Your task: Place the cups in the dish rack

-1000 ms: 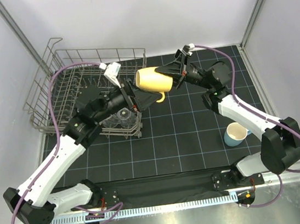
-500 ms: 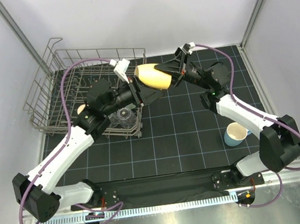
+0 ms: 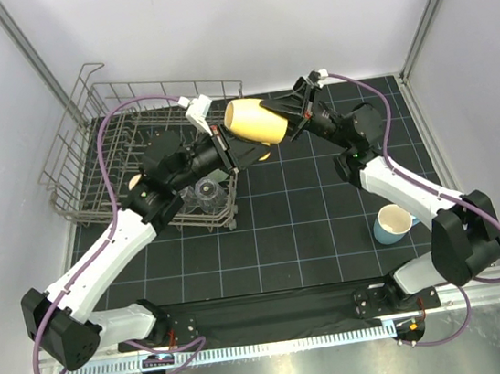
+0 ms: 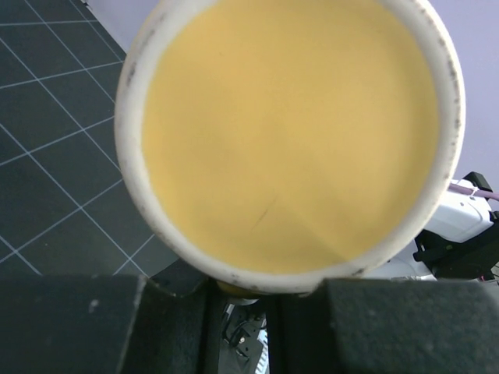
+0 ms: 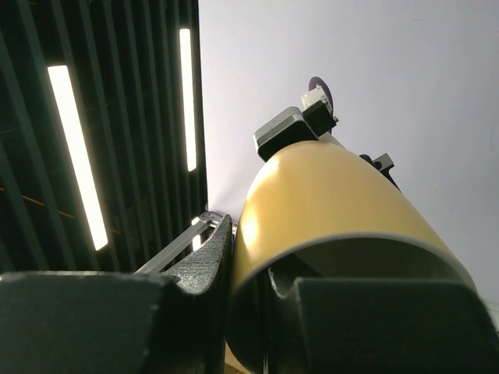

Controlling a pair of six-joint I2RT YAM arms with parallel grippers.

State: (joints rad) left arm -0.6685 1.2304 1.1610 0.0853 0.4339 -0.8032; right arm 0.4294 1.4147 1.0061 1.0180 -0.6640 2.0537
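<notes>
Yellow mug (image 3: 257, 121) hangs sideways above the worktop (image 3: 309, 216) beside the dish rack (image 3: 76, 127), rim pinched by the right hand (image 3: 294, 118), left hand (image 3: 252, 153) narrowed onto its yellow handle (image 3: 265, 156). Should the right release, that slim handle hold may let it swing or drop.

- left arm (image 3: 94, 263), right arm (image 3: 407, 187): white link shells, black joint housings
- purple cable (image 3: 137, 100) looped along each arm
- white camera block (image 3: 198, 111) at wrist
- left gripper (image 4: 265, 319): matte black fingers
</notes>
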